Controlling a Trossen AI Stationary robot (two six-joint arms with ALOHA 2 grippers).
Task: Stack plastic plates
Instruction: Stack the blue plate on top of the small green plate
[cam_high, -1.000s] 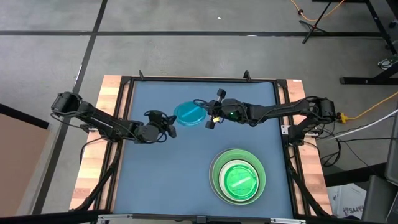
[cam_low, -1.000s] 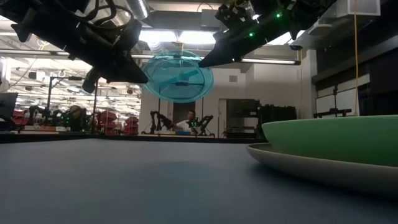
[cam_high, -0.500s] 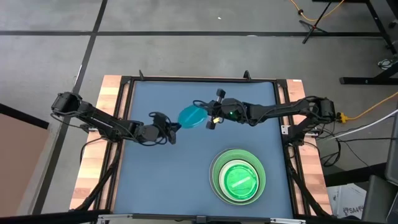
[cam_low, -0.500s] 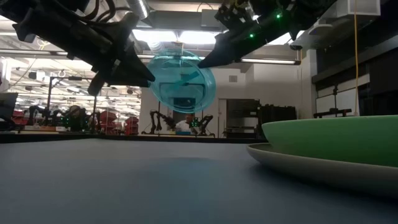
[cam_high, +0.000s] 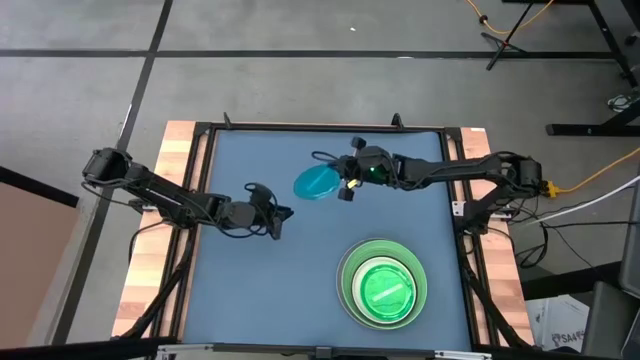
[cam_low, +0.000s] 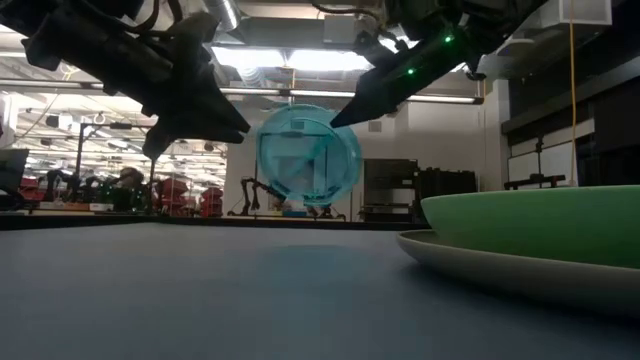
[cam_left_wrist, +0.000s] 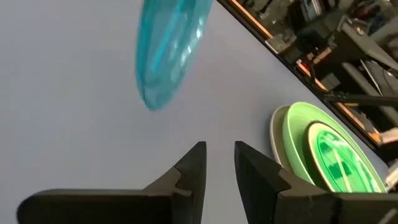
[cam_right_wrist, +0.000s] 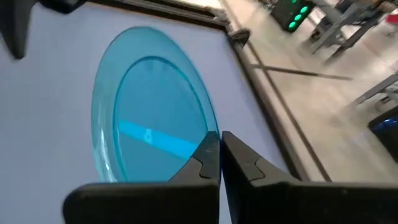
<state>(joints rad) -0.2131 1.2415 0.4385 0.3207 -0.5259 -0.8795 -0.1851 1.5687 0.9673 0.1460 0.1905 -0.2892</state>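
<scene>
Above the table (cam_high: 250, 290), my right hand (cam_high: 341, 184) pinched the blue plate (cam_high: 316, 182) by its rim, left hand (cam_high: 281, 214) slightly parted and empty; I judged a level, centred lowering onto the stack (cam_high: 383, 284) best.

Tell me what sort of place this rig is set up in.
Probably a robotics lab or workshop: past the blue table the low view shows shelving and equipment, another pair of robot arms, and ceiling strip lights.

Translucent blue plate (cam_high: 317, 183); green plates (cam_high: 383, 285); blue table (cam_high: 250, 290).
</scene>
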